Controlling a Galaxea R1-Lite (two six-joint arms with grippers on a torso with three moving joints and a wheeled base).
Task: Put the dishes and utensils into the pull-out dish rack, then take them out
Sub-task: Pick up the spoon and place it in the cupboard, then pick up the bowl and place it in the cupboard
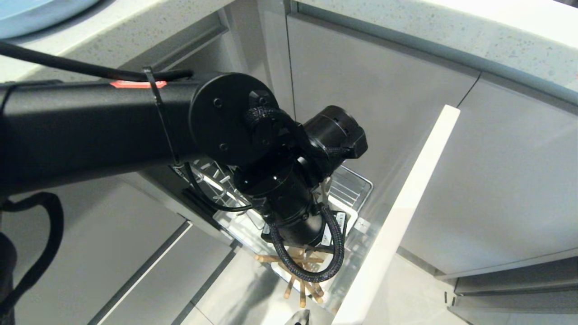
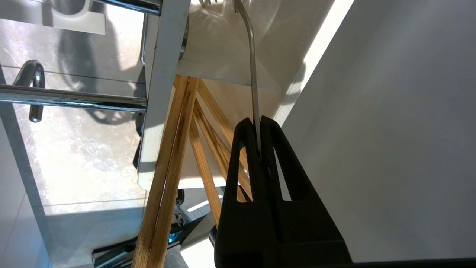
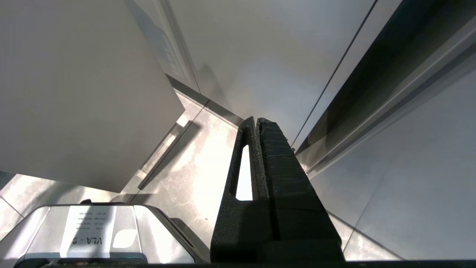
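The left tool [image 2: 259, 123] is clamped on the thin handle of one slim silver utensil [image 2: 253, 70], whose far end dips into the white plastic caddy [image 2: 223, 56] of the pull-out dish rack [image 1: 356, 185]. Several light wooden chopsticks [image 2: 174, 156] lean splayed in the same caddy; four or five sticks show in the left wrist view, though the exact count cannot be told. In the head view the left arm [image 1: 90, 131] reaches down over the rack, hiding most of it, with the rack's pale front panel [image 1: 406, 212] standing just beside. One light-blue plate [image 1: 40, 13] sits on the surface above. The right tool [image 3: 257, 124], pressed closed and empty, hangs over the tiled floor [image 3: 189, 175].
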